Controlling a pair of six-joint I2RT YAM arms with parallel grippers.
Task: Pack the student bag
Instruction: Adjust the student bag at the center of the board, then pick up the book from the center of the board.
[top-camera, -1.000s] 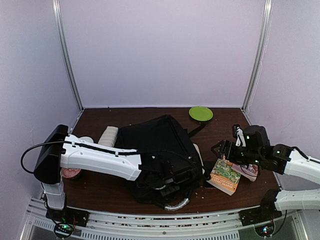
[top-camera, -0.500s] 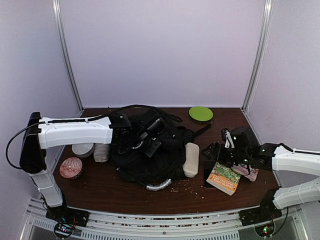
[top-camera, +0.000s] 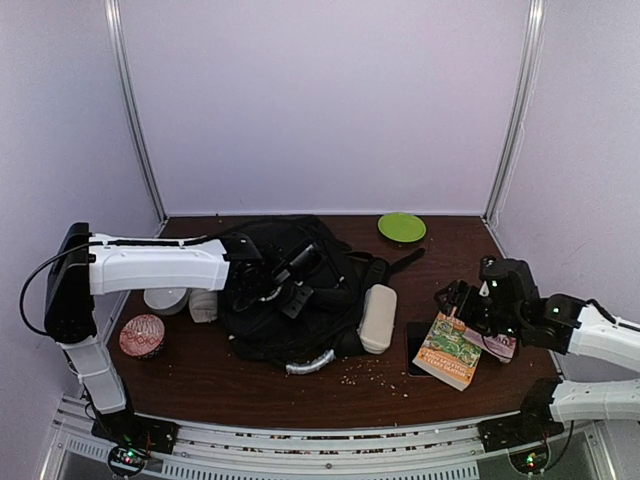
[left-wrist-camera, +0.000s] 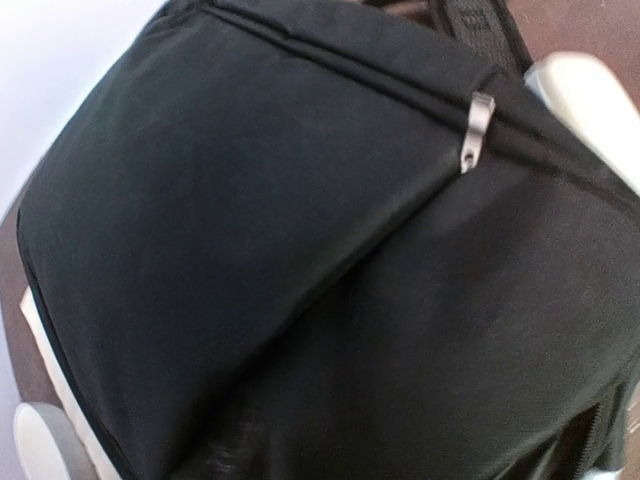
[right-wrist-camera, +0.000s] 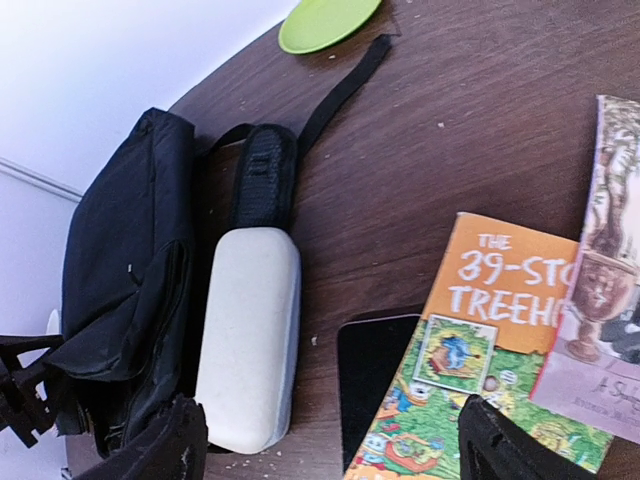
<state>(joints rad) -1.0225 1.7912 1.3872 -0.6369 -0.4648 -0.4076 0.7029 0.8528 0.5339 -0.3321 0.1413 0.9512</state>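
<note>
1. The student bag (top-camera: 335, 300) is laid flat in the middle of the worktop (top-camera: 220, 375), with its grey handle (top-camera: 309, 362) turned to the near edge. In the left wrist view its zipper pull (left-wrist-camera: 478, 130) is seen on a seam that appears closed, so it is judged that no opening is offered yet.
2. The left gripper (top-camera: 290, 290) is placed on the top of the bag, probably to arrange the fabric or to reach a zipper. Whether its jaws are apart or together cannot be told, as they are lost against the black cloth.
3. The right gripper (top-camera: 448, 300) is held above the right part of the worktop. Its jaws are wide apart with nothing between them, which suits a pick.
4. Near it lie an orange book (top-camera: 450, 350), a second book (top-camera: 497, 345) and a dark phone (top-camera: 412, 340). A beige pouch (top-camera: 377, 318) is touching the bag's right side. These are judged to be waiting for packing.
5. A green plate (top-camera: 401, 227) is left at the far edge.
</note>
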